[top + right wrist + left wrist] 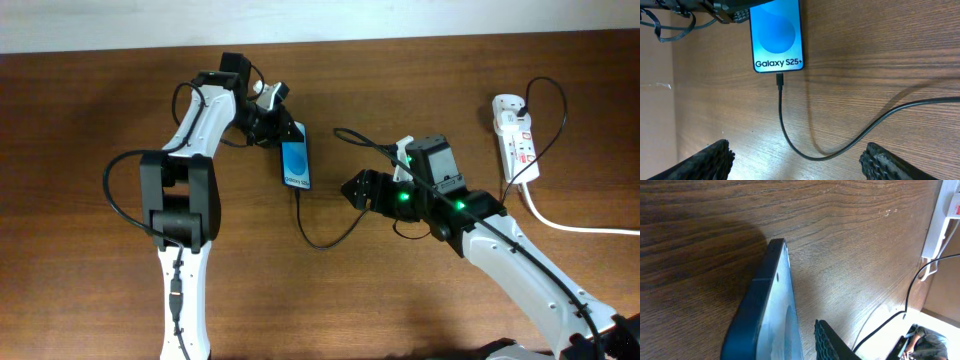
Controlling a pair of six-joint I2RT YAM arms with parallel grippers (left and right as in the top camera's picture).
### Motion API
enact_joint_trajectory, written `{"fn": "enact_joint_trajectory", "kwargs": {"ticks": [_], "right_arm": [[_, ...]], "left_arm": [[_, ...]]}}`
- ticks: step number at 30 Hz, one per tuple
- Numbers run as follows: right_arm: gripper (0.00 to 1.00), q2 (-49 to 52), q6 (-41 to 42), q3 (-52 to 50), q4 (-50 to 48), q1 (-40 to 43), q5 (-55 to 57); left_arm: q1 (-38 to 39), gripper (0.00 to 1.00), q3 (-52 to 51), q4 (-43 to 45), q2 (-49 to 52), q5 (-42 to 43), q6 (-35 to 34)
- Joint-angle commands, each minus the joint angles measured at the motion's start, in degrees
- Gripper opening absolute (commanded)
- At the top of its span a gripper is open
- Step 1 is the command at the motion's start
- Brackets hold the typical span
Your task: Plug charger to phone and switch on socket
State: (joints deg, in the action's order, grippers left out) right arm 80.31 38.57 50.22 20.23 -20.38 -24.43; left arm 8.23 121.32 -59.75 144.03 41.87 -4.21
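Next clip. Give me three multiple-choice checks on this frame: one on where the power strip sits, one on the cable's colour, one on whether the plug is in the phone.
1. Where is the power strip?
A. Touching the phone
B. At the far right of the overhead view, apart from the phone
C. At the far left of the overhead view

2. What colour is the cable that runs to the phone?
A. White
B. Red
C. Black

3. What state is the cable's plug in?
A. Seated in the phone's bottom edge
B. Pinched in the right gripper
C. Lying loose, unplugged

Answers:
1 B: the overhead view shows the strip on the right, well away from the phone.
2 C: the right wrist view shows a thin black line.
3 A: the plug meets the edge just below the Galaxy text, and the right gripper is open and empty.
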Motion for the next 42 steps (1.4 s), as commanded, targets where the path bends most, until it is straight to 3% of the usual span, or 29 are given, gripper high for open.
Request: {"fn": "enact_joint_trajectory", "kwargs": {"ticks": [1,7,19,25,29,30,31,33,38,42], "right_arm": [[0.87,-0.7,-0.7,0.5,0.0,0.2,0.9],[0.87,-0.7,-0.7,0.5,0.0,0.2,1.0],[0.87,-0.7,-0.9,0.5,0.6,0.2,0.9],[0.87,-0.7,-1.7,0.5,0.6,0.2,0.9],[0.87,-0.7,-1.7,0.5,0.6,0.2,0.9],[0.87,-0.7,-1.7,0.5,0.6,0.2,0.9],[0.87,-0.7,-1.7,0.5,0.6,0.2,0.9],[0.87,-0.7,-1.7,0.5,0.6,0.2,0.9],[0.87,-1.2,-5.4,0.5,0.7,0.2,-0.6],[0.87,-5.9,-9.4,2.7,4.1,0.2,-0.7]], "left_arm": [[0.0,0.30,0.2,0.1,0.4,-4.8,0.3],[0.0,0.41,0.2,0.1,0.4,-8.7,0.4],[0.0,0.49,0.2,-1.6,0.4,-11.8,0.4],[0.0,0.67,0.2,-1.6,0.4,-13.3,0.4],[0.0,0.70,0.2,-1.9,0.4,-15.0,0.4],[0.0,0.73,0.2,-1.9,0.4,-15.0,0.4],[-0.1,0.97,0.2,-2.1,0.4,-15.0,0.3],[-0.4,1.00,0.8,-2.3,0.0,-15.0,0.3],[-3.1,1.00,3.2,-5.5,-11.3,-15.2,0.4],[-3.0,1.00,3.2,-8.1,-25.4,-27.5,0.8]]}}
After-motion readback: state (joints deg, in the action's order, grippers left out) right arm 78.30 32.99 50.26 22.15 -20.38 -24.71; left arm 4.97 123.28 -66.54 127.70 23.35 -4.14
